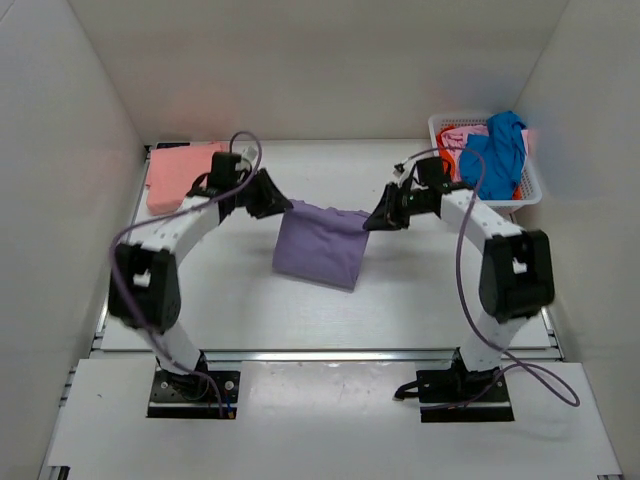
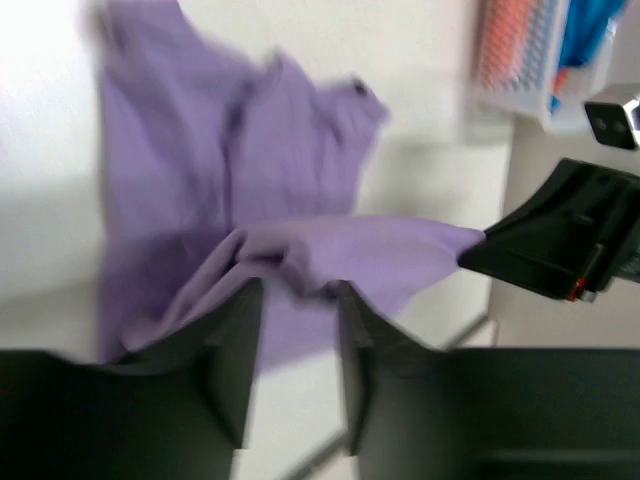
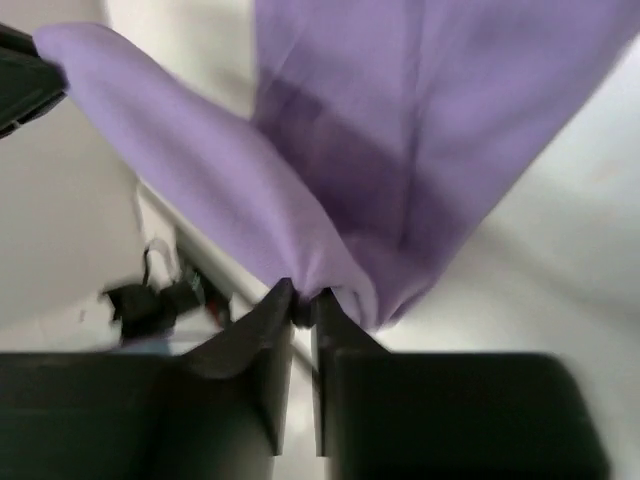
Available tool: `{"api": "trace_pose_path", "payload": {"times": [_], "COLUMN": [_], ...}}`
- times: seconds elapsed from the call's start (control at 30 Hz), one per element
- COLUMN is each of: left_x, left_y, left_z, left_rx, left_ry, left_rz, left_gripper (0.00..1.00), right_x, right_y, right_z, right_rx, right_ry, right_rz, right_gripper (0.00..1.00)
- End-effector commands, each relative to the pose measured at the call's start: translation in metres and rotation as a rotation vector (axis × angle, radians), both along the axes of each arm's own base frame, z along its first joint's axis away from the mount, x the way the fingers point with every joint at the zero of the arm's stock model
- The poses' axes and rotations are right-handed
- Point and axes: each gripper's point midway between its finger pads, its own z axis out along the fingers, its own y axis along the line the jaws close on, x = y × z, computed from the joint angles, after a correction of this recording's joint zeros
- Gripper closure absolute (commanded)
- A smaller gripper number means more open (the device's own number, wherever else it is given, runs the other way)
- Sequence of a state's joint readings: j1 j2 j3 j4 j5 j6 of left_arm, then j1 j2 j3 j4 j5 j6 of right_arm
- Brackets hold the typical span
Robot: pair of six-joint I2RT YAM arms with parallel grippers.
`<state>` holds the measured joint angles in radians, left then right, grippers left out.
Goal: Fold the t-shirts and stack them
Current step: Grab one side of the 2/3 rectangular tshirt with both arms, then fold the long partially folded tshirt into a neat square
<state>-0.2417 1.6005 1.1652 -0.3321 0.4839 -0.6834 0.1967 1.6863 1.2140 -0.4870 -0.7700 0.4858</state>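
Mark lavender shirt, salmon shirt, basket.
lavender shirt (image 1: 318, 255): top view, middle of the cloth
salmon shirt (image 1: 175, 178): top view, centre of the shirt
basket (image 1: 438, 120): top view, far-left rim corner

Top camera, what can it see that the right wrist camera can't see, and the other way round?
Only the top camera shows the folded salmon-pink shirt at the far left and the white basket at the far right with a blue shirt in it. Only the right wrist camera shows, close up, the right gripper pinching a bunched edge of cloth. Both show the purple shirt, its top edge strung from the left gripper to the right one.
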Motion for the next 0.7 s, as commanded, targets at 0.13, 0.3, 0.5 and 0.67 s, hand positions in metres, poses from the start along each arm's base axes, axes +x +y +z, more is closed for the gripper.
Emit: {"api": "trace_pose_path", "payload": {"times": [0.13,0.3,0.5,0.67], "left_x": [0.109,0.093,0.063,0.053], "left_y": [-0.003,0.011,0.013,0.005], "left_z": [-0.025,-0.045,-0.071,-0.087], "left_rx": [-0.038,-0.022,0.047,0.065], "left_ry": [-0.045,-0.088,-0.059,-0.025], "left_rz": [-0.042,-0.022,-0.037,-0.040], "left_gripper": [0.24,0.32,0.30,0.29], "right_x": [0.105,0.102,0.084,0.085], "right_y": [-0.043,-0.051,-0.053,-0.049], "right_z": [-0.026,-0.034,-0.040,-0.047], "right_rx": [-0.211,-0.222,-0.189,-0.174], "right_ry": [-0.048,-0.055,-0.074,-0.087], "right_rz": [-0.153,-0.179,-0.170,-0.152], "right_gripper": [0.46,0.41,0.42,0.45]}}
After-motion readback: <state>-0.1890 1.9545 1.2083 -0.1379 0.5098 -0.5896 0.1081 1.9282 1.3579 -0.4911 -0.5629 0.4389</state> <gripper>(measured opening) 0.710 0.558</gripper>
